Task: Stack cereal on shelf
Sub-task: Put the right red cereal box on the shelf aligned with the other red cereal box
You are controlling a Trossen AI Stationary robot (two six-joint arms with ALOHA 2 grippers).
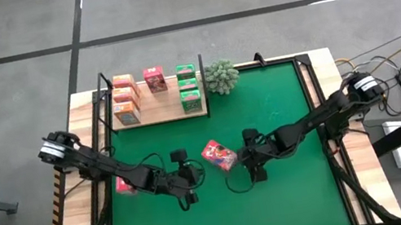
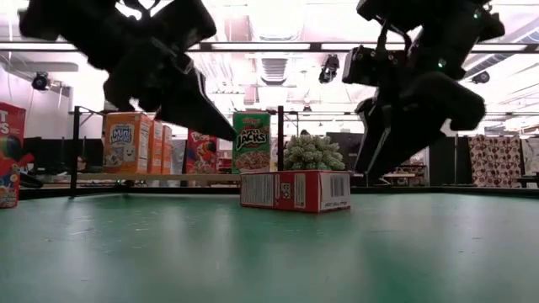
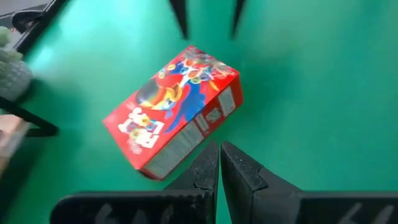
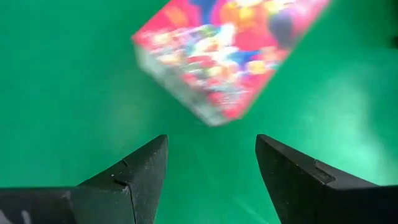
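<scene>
Pink-red cereal box [image 1: 219,155]: lies flat near the middle of your green mat [image 1: 298,195], between both arms, well short of the shelf [image 1: 158,113] at the far left corner, where seven boxes stand. Right gripper [image 4: 211,163]: fingers apart, aimed at it, likely to grasp. Left gripper [image 3: 220,163]: fingers together, empty, beside it.

Ceiling lights [image 2: 278,17] glared overhead, silhouetting both arms in the low view. The pink-red box [image 4: 227,53] looked blurred from the right wrist; shadows were soft.
</scene>
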